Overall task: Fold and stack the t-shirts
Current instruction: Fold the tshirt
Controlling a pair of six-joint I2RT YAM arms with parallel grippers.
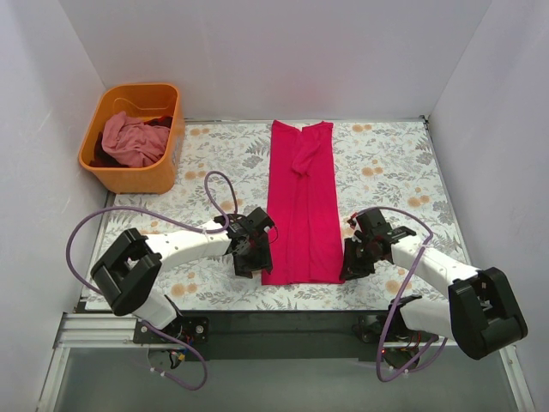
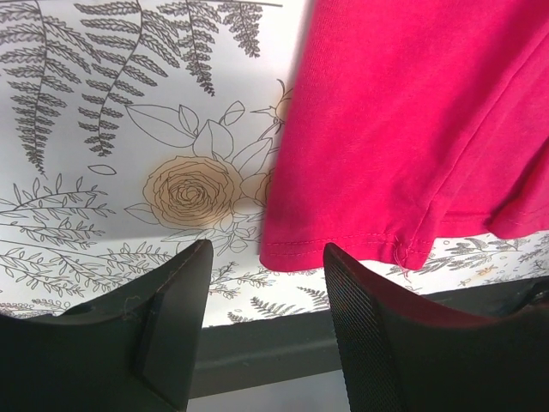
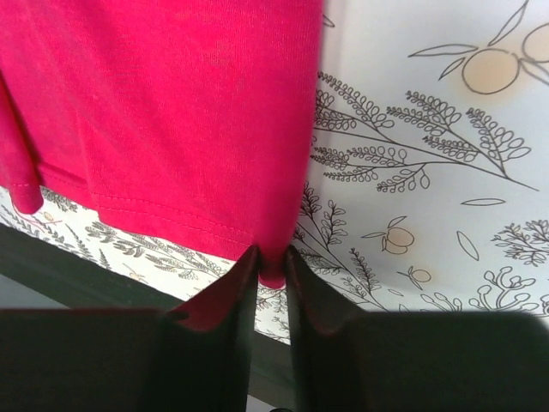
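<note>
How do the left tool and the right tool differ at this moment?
The left tool stands wide open; the right tool is pinched nearly shut. The left tool grips nothing, with one hem corner of the crimson t-shirt lying at its gap; the right tool has the opposite hem corner between its tips. Both sit low over the table at the shirt's near hem.

crimson t-shirt (image 1: 302, 206) (folded lengthwise), flat

I note bare floral table (image 1: 386, 180) left and right of the long crimson t-shirt (image 1: 302, 206) for passing, the orange basket (image 1: 137, 178) blocking the far-left corner, walls (image 1: 257, 51) close around.
</note>
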